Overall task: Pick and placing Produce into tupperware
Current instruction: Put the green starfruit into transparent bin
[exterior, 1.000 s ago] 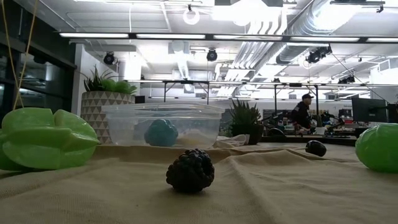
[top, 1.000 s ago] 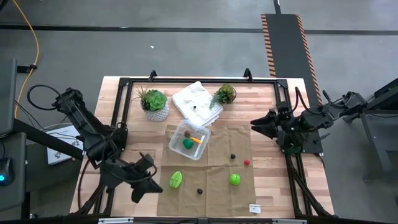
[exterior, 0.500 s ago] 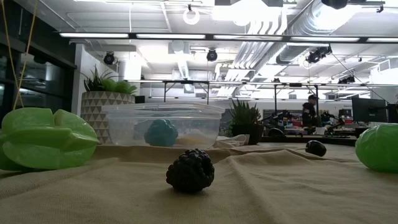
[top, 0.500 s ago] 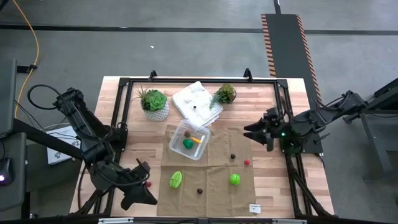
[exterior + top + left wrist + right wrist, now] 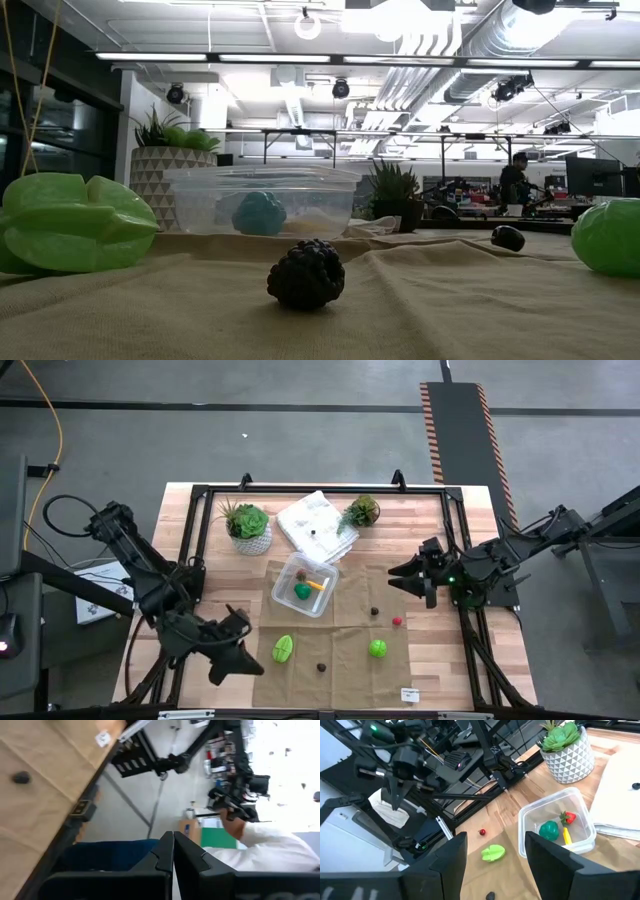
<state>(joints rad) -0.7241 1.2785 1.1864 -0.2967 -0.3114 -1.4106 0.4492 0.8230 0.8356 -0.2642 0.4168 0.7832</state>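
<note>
The clear tupperware (image 5: pixel 303 585) stands on the tan cloth (image 5: pixel 340 635) and holds a teal-green piece (image 5: pixel 549 830), a red piece (image 5: pixel 568 817) and a yellow-orange piece (image 5: pixel 566 836). A green star-shaped fruit (image 5: pixel 283 648), a dark berry (image 5: pixel 321 667), a round green fruit (image 5: pixel 378 648), a small red piece (image 5: pixel 397 622) and a small dark piece (image 5: pixel 374 612) lie on the cloth. Another small red ball (image 5: pixel 481 832) lies on the bare wood left of the cloth. My left gripper (image 5: pixel 248 660) is shut and empty, left of the star fruit. My right gripper (image 5: pixel 400 578) is open and empty above the cloth's right edge.
Two potted plants (image 5: pixel 247 525) (image 5: pixel 361 512) and a white cloth stand at the far side of the table. A black frame (image 5: pixel 300 488) runs around the table. A white label (image 5: pixel 410 693) lies at the near right. A person (image 5: pixel 515 182) moves in the room behind.
My right gripper has gone toward the table's left, out over the cloth's right edge, staying open. My left gripper has swung toward the near left corner and come back beside the star fruit. The produce has not moved.
</note>
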